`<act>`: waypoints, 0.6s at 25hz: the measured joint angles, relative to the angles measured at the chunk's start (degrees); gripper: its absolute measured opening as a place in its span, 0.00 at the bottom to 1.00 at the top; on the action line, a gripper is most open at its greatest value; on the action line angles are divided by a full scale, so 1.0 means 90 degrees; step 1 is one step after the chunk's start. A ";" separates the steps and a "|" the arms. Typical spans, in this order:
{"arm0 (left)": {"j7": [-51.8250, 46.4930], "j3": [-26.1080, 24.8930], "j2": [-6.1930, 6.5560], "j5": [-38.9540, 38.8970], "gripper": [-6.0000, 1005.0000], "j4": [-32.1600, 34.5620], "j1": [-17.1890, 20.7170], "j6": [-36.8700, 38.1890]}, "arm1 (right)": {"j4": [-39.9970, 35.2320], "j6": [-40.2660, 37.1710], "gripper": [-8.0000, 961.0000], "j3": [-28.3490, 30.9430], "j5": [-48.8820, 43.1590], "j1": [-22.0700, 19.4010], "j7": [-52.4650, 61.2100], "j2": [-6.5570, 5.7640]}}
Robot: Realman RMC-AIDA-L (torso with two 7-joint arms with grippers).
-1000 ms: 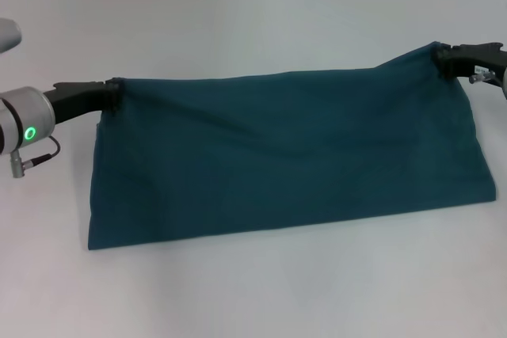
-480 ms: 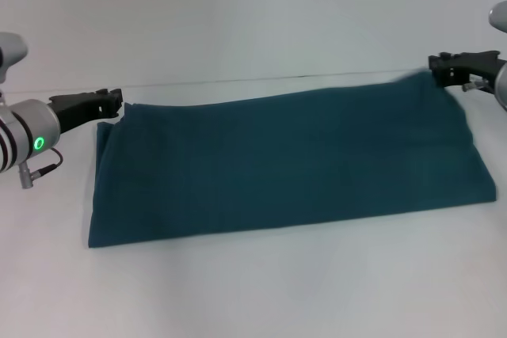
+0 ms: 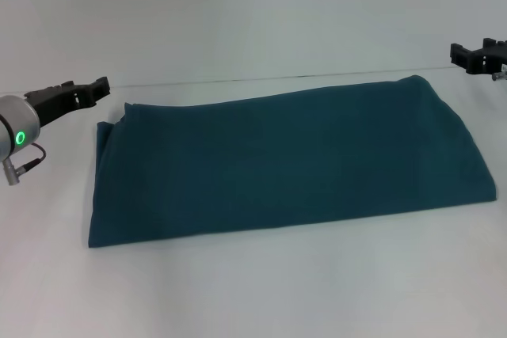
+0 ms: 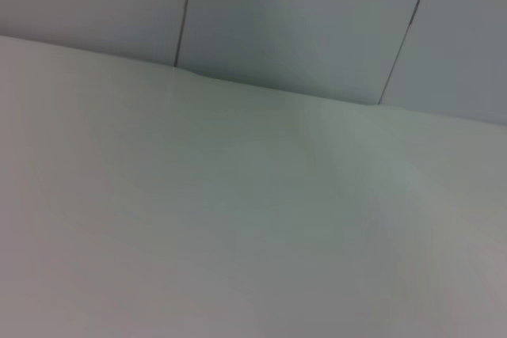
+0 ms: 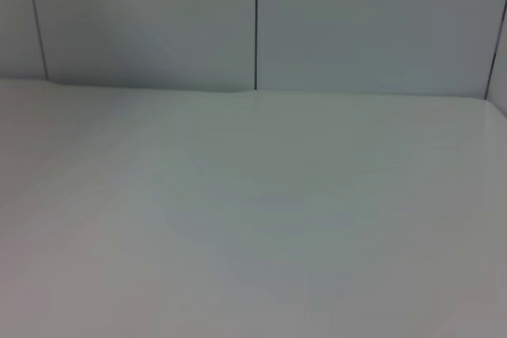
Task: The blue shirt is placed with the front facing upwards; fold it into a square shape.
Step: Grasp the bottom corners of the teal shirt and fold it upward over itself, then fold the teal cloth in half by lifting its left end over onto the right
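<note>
The blue shirt [image 3: 293,160] lies flat on the white table as a wide, plain teal band, folded over on itself with no lettering showing. My left gripper [image 3: 100,85] hovers open just beyond the shirt's far left corner, clear of the cloth. At the far right corner my right gripper [image 3: 461,54] is also open and apart from the shirt. Neither wrist view shows the shirt or any fingers.
The white table [image 3: 253,290] stretches all around the shirt. Its far edge meets a pale panelled wall [image 5: 253,21], which the left wrist view also shows as a wall [image 4: 317,21] behind the bare tabletop [image 4: 238,219].
Both grippers held the shirt's far edge lifted a second ago. They have let go and drawn outward and back, and the shirt has settled flat.
</note>
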 joint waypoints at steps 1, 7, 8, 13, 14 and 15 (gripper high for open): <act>-0.0019 -0.0011 0.0006 -0.0020 0.51 0.0008 0.0019 0.0066 | -0.0006 -0.0107 0.53 -0.0001 0.0072 -0.0045 0.0000 -0.0009; -0.0036 0.0001 0.0028 -0.0174 0.65 0.0195 0.0272 0.0935 | -0.0346 -0.1128 0.70 -0.0005 0.0371 -0.0517 0.0215 -0.0009; -0.0044 0.0005 0.0029 -0.0174 0.68 0.0267 0.0359 0.1166 | -0.0430 -0.1348 0.73 -0.0004 0.0404 -0.0626 0.0265 0.0005; -0.0287 0.0004 0.0028 -0.0174 0.71 0.0635 0.0803 0.2084 | -0.0816 -0.2485 0.81 0.0004 0.0477 -0.1176 0.0714 0.0031; -0.0340 0.0007 0.0025 -0.0173 0.72 0.0730 0.0910 0.2303 | -0.0907 -0.2763 0.82 0.0001 0.0477 -0.1310 0.0886 0.0022; -0.0360 0.0009 0.0018 -0.0173 0.72 0.0788 0.0974 0.2446 | -0.0974 -0.2954 0.83 -0.0003 0.0478 -0.1392 0.0997 0.0017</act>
